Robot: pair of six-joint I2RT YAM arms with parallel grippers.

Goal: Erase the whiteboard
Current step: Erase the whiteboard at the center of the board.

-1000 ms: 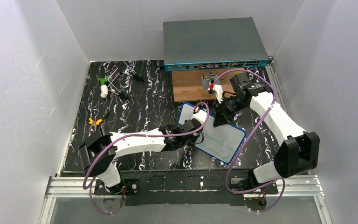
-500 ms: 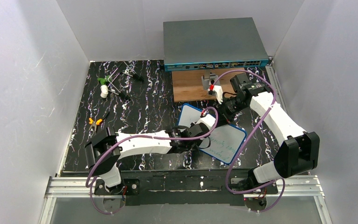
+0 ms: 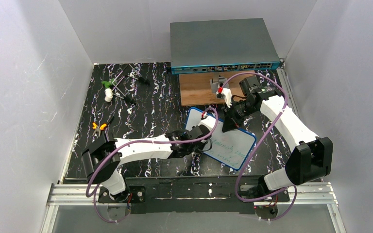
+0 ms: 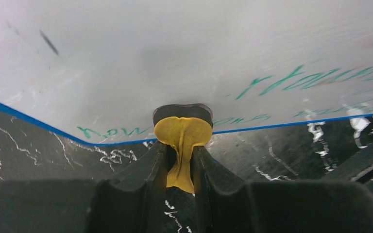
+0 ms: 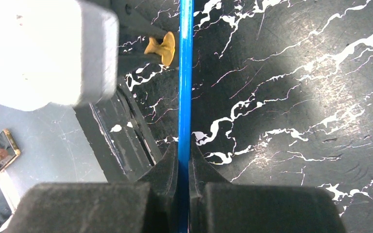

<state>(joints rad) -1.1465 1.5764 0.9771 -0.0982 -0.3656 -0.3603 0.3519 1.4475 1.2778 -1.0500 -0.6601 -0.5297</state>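
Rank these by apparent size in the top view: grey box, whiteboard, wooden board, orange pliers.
1. grey box
2. whiteboard and wooden board: too alike, both partly covered
3. orange pliers
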